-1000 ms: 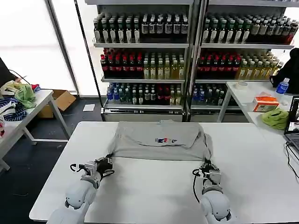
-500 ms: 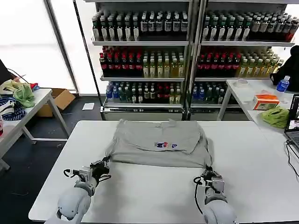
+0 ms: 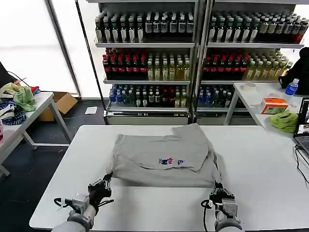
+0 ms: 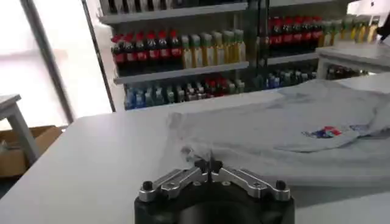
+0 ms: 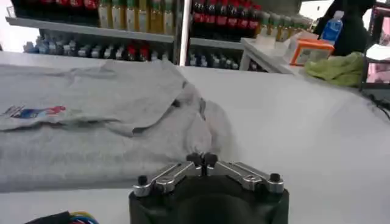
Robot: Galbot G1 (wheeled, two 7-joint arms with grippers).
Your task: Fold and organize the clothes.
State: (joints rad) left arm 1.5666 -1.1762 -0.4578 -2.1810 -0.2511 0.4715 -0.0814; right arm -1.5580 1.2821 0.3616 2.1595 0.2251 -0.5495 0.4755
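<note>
The grey shirt [image 3: 161, 159] lay part-folded, print up, mid-way across the white counter [image 3: 270, 183]. My left pincer [image 3: 107, 178] pinched its near left corner, tips pressed together; my right pincer [image 3: 218, 187] pinched the near right corner likewise.

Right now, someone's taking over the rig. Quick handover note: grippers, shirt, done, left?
Left gripper: shut on the grey shirt's near left corner, low over the white table.
Right gripper: shut on the shirt's near right corner.
Shirt: spread across the table's middle, chest print up, bunched along its right side, far right part folded over.
Done: both near corners pinched, shirt drawn toward the robot over the last second.
Left: the actual folding and tidying; the shirt isn't a neat stack yet.
</note>
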